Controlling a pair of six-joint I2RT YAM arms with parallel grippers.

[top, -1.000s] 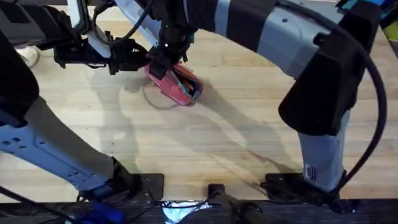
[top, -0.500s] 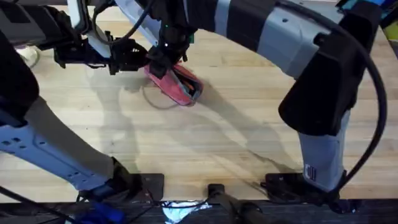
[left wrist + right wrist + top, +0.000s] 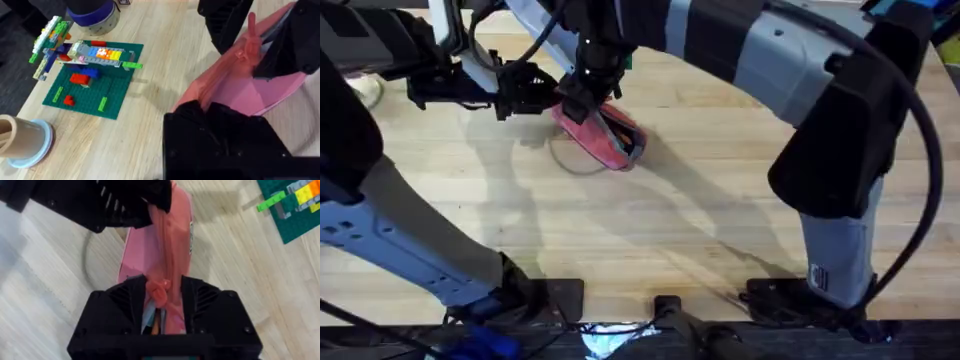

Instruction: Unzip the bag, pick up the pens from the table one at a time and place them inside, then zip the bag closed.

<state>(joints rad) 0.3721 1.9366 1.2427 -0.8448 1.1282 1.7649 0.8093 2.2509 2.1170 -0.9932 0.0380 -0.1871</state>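
The bag (image 3: pixel 603 135) lies on the table (image 3: pixel 720 210), partly under both grippers. Its zipper is open along part of its length, with dark contents showing at the open end, on the side away from the left gripper.

Left gripper (image 3: pixel 548 92): reaches in from the left side of the table and meets the near end of the bag. In the left wrist view the black fingers (image 3: pixel 220 135) are closed on the pink fabric edge of the bag (image 3: pixel 250 90), which bunches up where it leaves them.

Right gripper (image 3: pixel 582 98): descends from above onto the same end of the bag, just beside the left gripper. In the right wrist view its two black fingers (image 3: pixel 205 305) stand partly open on either side of a small pink knotted tab (image 3: pixel 158 291) at the zipper line; the pink fabric (image 3: pixel 170 245) runs from this tab away toward the left gripper (image 3: pixel 125 205), stretched taut between the two.

Beyond the bag from the left gripper sits a green brick baseplate (image 3: pixel 90 77) carrying coloured bricks. A roll of tape (image 3: pixel 22 142) lies near the baseplate, well apart from the bag
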